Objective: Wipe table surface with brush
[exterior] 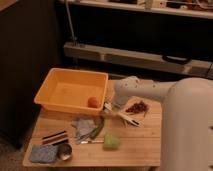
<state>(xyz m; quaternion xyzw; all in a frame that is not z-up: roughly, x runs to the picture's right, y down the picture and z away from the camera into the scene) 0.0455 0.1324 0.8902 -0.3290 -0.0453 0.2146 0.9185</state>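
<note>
The brush [126,119] lies low over the table surface [145,142], its white handle pointing to the front right. My gripper [111,108] is at the end of the white arm, just right of the yellow bin's near corner. It sits over the brush's head end and is shut on it. The head itself is hidden under the gripper.
A yellow bin [55,102] with an orange ball [93,102] fills the back left. A reddish-brown heap [138,106] lies right of the gripper. In front are a grey cloth [82,125], a green sponge block [111,141], a small utensil [90,142], dark bars [54,137], a blue sponge [40,153] and a metal cup [64,151].
</note>
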